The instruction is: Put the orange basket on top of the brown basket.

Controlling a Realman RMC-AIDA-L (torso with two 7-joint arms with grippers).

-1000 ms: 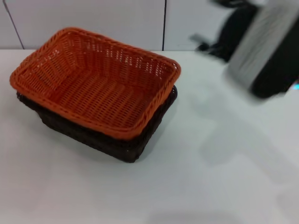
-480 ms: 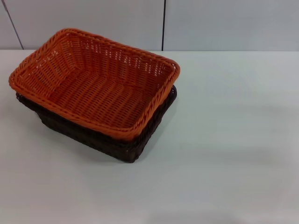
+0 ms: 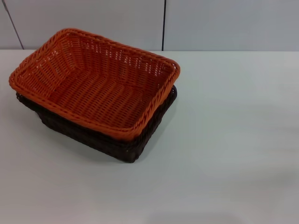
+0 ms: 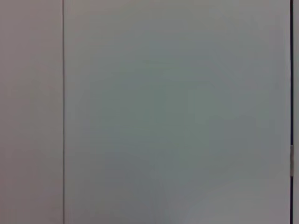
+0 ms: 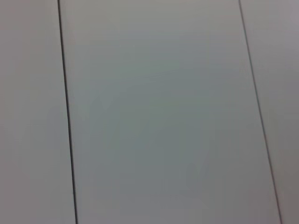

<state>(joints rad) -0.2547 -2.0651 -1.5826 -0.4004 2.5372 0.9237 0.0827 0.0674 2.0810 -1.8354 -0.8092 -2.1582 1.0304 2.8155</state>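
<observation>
- As seen from the head view: orange basket (image 3: 96, 84) nested in brown basket (image 3: 119, 142), rims close together, brown rim and wall showing only along the near and right sides.
- Stack on the white table (image 3: 224, 140), left of centre; long axis running from far-left to near-right.
- Neither left gripper nor right gripper in the head view (both wrist views filled by plain panelled wall, no fingers visible), so opening impossible to tell; both holding nothing.
- Judged: stacking done, nothing more to place.
- If any correction needed: stack lying toward the robot's left, so probably nearer the left arm; unverifiable with both arms out of view.
</observation>
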